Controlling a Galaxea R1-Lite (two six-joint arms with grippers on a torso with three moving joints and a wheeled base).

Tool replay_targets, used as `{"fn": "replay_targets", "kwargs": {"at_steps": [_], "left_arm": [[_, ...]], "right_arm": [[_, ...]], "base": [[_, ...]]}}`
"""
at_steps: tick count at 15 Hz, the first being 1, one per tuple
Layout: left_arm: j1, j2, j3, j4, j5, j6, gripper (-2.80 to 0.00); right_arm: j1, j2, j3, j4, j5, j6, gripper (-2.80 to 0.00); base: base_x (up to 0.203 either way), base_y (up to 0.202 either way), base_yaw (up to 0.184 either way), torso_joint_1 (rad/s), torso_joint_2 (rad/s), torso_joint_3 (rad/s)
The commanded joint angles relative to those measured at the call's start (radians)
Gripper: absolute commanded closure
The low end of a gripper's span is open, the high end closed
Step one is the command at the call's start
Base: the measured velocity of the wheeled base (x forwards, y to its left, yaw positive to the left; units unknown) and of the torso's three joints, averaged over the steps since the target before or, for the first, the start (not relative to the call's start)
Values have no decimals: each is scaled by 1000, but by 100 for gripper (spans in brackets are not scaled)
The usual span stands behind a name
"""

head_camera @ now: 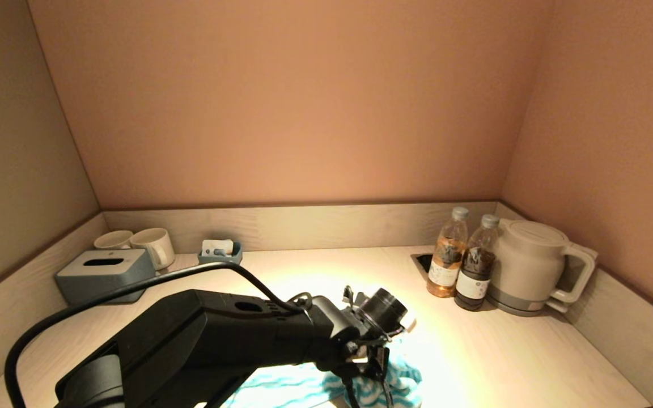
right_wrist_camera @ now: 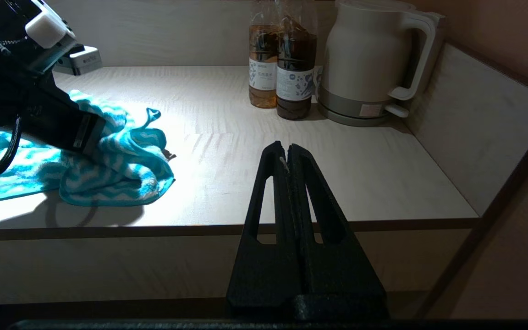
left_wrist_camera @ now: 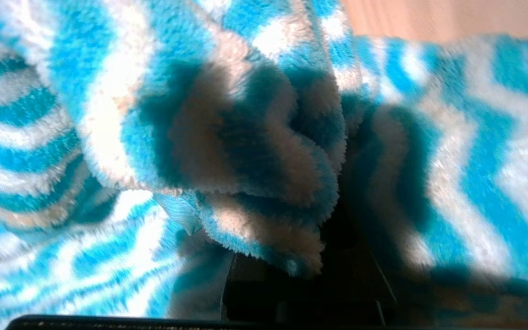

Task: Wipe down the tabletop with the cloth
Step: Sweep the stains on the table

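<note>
The blue-and-white striped cloth (head_camera: pixel 287 388) lies bunched on the pale wooden tabletop (head_camera: pixel 502 351) near its front edge. My left gripper (head_camera: pixel 380 368) points down into the cloth and is shut on a raised fold of it. In the left wrist view the cloth (left_wrist_camera: pixel 200 114) fills the picture and drapes over the dark gripper (left_wrist_camera: pixel 310 275). The right wrist view shows the cloth (right_wrist_camera: pixel 122 169) under the left gripper (right_wrist_camera: pixel 85 133). My right gripper (right_wrist_camera: pixel 287 149) is shut and empty, held off the table's front edge, right of the cloth.
Two bottles (head_camera: pixel 446 260) (head_camera: pixel 476 272) and a white kettle (head_camera: pixel 530 266) stand at the back right beside a small recess (head_camera: pixel 424 260). A grey tissue box (head_camera: pixel 102 275), two mugs (head_camera: pixel 153 246) and a small tray (head_camera: pixel 220 252) sit at the back left. Walls enclose three sides.
</note>
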Motion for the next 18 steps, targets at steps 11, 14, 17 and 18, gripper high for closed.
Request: {"fn": "replay_targets", "kwargs": {"at_steps": [11,14,17,18], "left_arm": [[326,-70,189,-53,235,-62,0],[359,-180,337,-34,250,-119,0],[422,-364,521,-30,243,-161,0],[441,-411,543,-29,240,-166,0]], "right_arm": [[1,0,0,0,1,0,0],[1,0,0,-2,1,0,0],[1,0,0,-2,1,0,0],[1,0,0,-1,1,0,0]], "base": [[0,0,0,0,0,0],[0,0,0,0,0,0],[0,0,0,0,0,0],[0,0,0,0,0,0]]}}
